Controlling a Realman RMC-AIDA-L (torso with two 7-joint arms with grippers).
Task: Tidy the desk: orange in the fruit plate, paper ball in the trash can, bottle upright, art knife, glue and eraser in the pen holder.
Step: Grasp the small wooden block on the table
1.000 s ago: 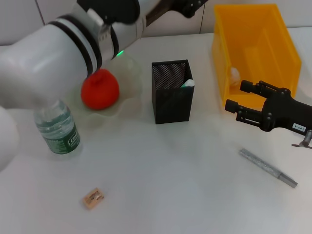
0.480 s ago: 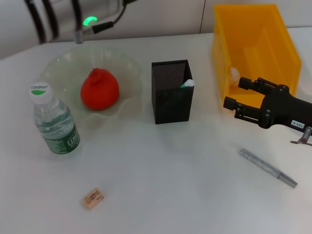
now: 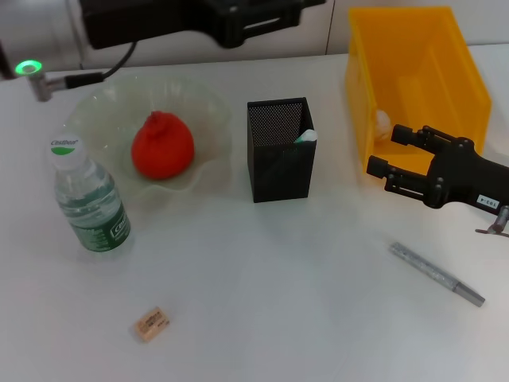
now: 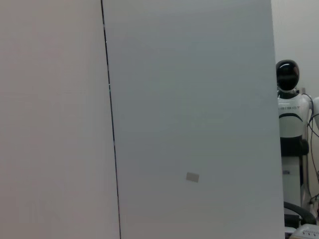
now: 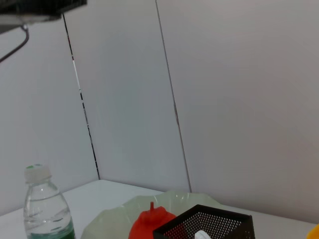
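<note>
I see bottle [image 3: 86,199] upright, orange [image 3: 162,145] plated, so art knife [image 3: 437,274] at 4 o'clock is next: my right gripper [image 3: 387,157], fingers spread and empty, must drop onto it

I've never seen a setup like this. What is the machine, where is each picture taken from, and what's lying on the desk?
It is a two-armed robot tidying a desk. The big picture comes from its head, looking down; the other two come from cameras on its wrists, mostly facing the wall. The right tool hovers open and empty beside the yellow bin. The left arm is raised at the far edge. On the desk: an orange in a clear fruit plate, an upright bottle, a black mesh pen holder, a small eraser and a silver art knife. Nothing is held.
</note>
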